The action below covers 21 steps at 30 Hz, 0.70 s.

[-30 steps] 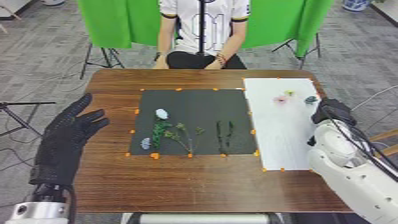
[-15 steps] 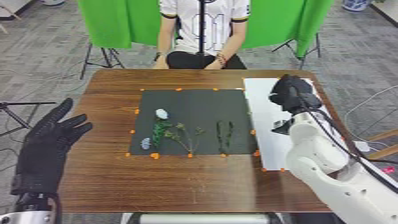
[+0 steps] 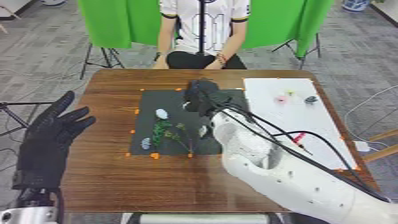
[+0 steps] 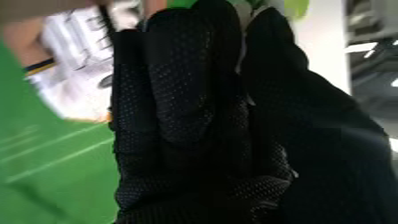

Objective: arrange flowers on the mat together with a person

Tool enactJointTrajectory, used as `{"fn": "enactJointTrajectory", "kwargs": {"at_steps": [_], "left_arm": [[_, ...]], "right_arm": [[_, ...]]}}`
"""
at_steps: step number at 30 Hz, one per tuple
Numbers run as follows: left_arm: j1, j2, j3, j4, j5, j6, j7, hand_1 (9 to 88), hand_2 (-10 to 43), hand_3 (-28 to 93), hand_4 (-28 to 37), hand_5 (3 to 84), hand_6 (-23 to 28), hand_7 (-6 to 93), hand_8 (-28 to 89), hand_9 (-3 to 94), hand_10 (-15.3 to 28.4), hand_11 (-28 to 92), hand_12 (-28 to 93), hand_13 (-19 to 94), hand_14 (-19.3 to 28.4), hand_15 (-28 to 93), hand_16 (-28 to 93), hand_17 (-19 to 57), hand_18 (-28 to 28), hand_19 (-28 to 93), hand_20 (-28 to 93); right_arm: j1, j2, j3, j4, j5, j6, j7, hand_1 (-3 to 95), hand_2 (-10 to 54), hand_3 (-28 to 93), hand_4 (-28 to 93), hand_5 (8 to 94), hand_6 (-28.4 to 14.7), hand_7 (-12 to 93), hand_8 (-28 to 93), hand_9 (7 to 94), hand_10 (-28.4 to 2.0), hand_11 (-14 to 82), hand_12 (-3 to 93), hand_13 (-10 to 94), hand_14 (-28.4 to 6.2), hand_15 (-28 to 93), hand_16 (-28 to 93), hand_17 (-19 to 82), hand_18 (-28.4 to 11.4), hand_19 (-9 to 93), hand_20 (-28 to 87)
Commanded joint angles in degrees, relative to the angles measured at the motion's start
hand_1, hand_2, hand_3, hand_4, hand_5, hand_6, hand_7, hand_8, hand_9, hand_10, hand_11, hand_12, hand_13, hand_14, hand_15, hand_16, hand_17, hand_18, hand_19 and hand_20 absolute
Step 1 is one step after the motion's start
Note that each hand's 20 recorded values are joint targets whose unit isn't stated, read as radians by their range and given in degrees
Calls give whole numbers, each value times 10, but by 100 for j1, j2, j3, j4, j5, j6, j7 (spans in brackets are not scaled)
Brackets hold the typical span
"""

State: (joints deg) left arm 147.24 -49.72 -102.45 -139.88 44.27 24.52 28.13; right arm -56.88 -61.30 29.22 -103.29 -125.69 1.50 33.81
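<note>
- The right hand [image 3: 202, 93], in a black fabric glove, is over the upper edge of the mat, in the upper middle of the head view. I cannot tell how far it is open or whether it has hold of anything. In the right wrist view a light-green patch [image 4: 295, 7] shows near the glove; I cannot tell what it is.
- The dark grey rectangular mat [image 3: 178, 99] lies around the middle of the head view, partly hidden by the right hand and its white arm [image 3: 258, 165].
- On the mat's left half, a white rounded flower [image 3: 162, 114] sits at the upper end of a dense green leafy stem [image 3: 160, 132].
- A pale blue-grey flower [image 3: 146, 144] lies near the mat's lower left corner, just beside that stem.
- A thin, branching green sprig [image 3: 187, 141] lies between the leafy stem and the arm.
- Right of the mat is a long white sheet [image 3: 324, 132]; near its upper end are a pink flower [image 3: 281, 99], a small yellow-green flower [image 3: 290, 92] and a dark grey-blue flower [image 3: 310, 100].
- The brown wooden table [image 3: 160, 185] is under them all.
- At the left of the frame, the left hand [image 3: 43, 145], also gloved in black, is open and empty, its thumb apart from its straight fingers.
</note>
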Motion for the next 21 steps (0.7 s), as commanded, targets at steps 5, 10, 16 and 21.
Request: {"fn": "enactJointTrajectory", "kwargs": {"at_steps": [5,10,16,21], "left_arm": [[-109,-208,-48,81,98,-224,-301,192,21,784,-283,316,52,139,-102,337,188,221,114,237,263,497,-86,-96,231,492,167],[-194,-259,-33,117,148,-346,-421,193,21,785,-283,316,52,135,-99,338,187,215,117,237,262,493,-83,-95,232,493,176],[-241,-287,-27,127,184,-412,-511,196,20,787,-283,316,52,134,-98,336,187,207,120,237,262,487,-79,-94,232,489,182],[-221,-259,-22,126,156,-411,-537,199,18,788,-283,316,51,134,-98,337,186,208,122,238,262,486,-77,-94,232,488,185]], "right_arm": [[567,-580,-972,573,-342,-314,161,589,-95,619,-275,788,32,173,12,907,-64,102,372,794,-36,479,276,443,-143,911,-155],[723,-644,-1248,716,-504,-458,344,578,-95,595,-253,769,30,174,1,892,-68,113,366,788,-46,501,240,440,-145,905,-138],[718,-659,-1341,796,-641,-662,519,558,-95,567,-232,743,23,163,-2,860,-77,168,323,780,-52,524,195,435,-149,901,-123],[677,-657,-1290,802,-715,-841,577,513,-95,599,-236,710,20,162,-16,831,-87,226,280,774,-57,534,186,427,-156,902,-114]]}}
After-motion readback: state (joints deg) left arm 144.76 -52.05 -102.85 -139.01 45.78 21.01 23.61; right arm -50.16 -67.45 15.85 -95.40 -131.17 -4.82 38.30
